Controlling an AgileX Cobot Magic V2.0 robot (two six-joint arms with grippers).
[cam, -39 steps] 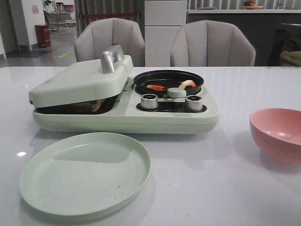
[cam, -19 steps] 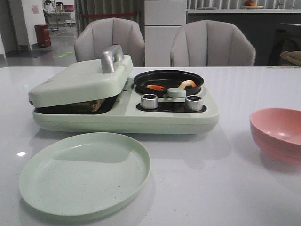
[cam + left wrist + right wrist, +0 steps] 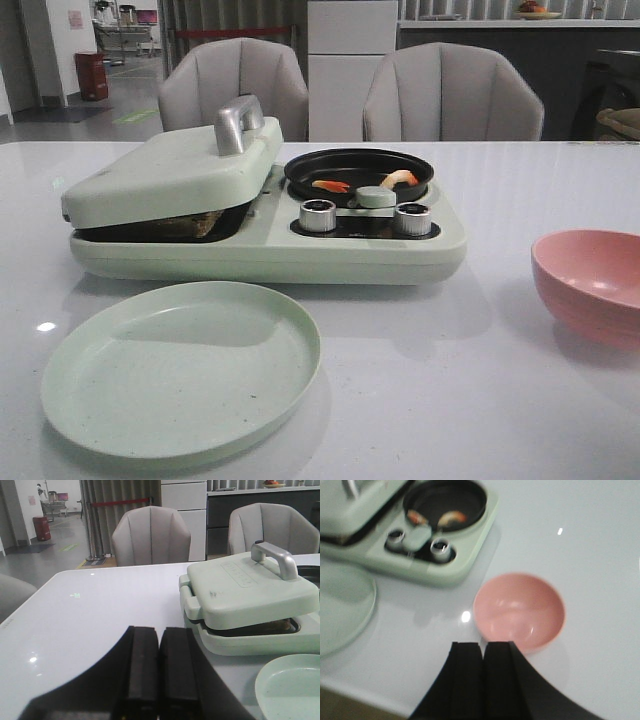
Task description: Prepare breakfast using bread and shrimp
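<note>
Cooking on the desk, both tools shut tight on nothing.

Bread [image 3: 190,224] tucked under the green lid [image 3: 165,175] at middle left to toast; shrimp [image 3: 331,185] resting in the black pan [image 3: 358,172] at center. Green plate [image 3: 180,368] lower left and pink bowl [image 3: 590,283] at right waiting empty. Left tool [image 3: 150,670] and right tool [image 3: 482,680] closed, off the smooth white desk [image 3: 480,380]. Grey chairs [image 3: 452,92] at top.
</note>
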